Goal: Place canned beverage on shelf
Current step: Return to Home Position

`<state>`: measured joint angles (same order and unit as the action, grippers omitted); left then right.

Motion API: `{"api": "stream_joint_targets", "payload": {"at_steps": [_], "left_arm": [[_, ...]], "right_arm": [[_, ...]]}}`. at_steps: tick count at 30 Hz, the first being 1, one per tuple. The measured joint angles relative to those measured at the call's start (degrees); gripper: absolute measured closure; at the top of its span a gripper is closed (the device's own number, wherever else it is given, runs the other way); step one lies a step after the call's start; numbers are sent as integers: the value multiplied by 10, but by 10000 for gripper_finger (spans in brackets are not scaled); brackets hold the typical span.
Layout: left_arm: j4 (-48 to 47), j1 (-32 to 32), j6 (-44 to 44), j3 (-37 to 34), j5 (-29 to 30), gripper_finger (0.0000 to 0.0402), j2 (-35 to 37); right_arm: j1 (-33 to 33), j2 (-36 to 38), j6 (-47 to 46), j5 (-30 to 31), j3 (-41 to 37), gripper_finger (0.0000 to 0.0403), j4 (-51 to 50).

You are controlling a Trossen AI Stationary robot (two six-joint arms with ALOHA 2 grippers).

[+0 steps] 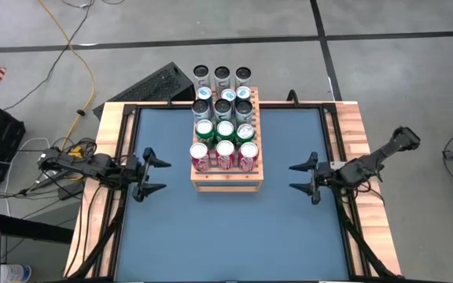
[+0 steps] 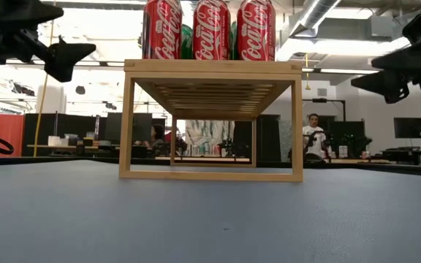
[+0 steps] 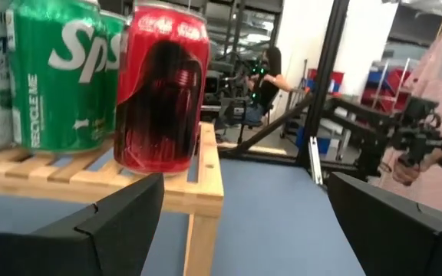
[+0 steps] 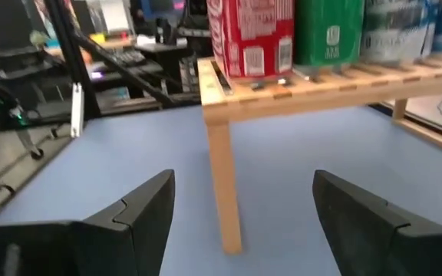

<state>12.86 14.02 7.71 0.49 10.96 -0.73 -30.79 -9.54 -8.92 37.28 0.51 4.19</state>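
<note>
Left gripper (image 1: pixel 166 175) spread and empty, parked apart from the shelf (image 1: pixel 226 183) ahead of it, likely to keep clear of the loaded rack. Red cans (image 1: pixel 225 155) upright along the shelf edge between both grippers, green cans (image 1: pixel 225 129) behind them. Right gripper (image 1: pixel 292 178) spread and empty, facing the shelf; blue tabletop (image 1: pixel 226 236) beneath, a seated person (image 2: pixel 313 135) in the workshop beyond.

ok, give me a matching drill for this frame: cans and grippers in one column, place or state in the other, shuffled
1. three red cylindrical soda cans
2. three green cylindrical soda cans
3. left dark two-finger gripper
4. right dark two-finger gripper

A. open, right of the light-brown slatted wooden shelf
B. shelf's end row, nearest the grippers
C. open, left of the shelf
D. second row, behind the red

Pairs: 1-B, 2-D, 3-C, 4-A
</note>
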Motion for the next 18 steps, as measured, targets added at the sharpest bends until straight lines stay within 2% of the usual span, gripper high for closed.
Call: {"api": "stream_joint_targets", "payload": {"at_steps": [7,18], "left_arm": [[-18,0,8,0,5,49,0],[-64,0,9,-1,7,49,0]], "right_arm": [[11,-41,3,-15,0,110,-1],[10,-40,3,-14,0,110,-1]]}}
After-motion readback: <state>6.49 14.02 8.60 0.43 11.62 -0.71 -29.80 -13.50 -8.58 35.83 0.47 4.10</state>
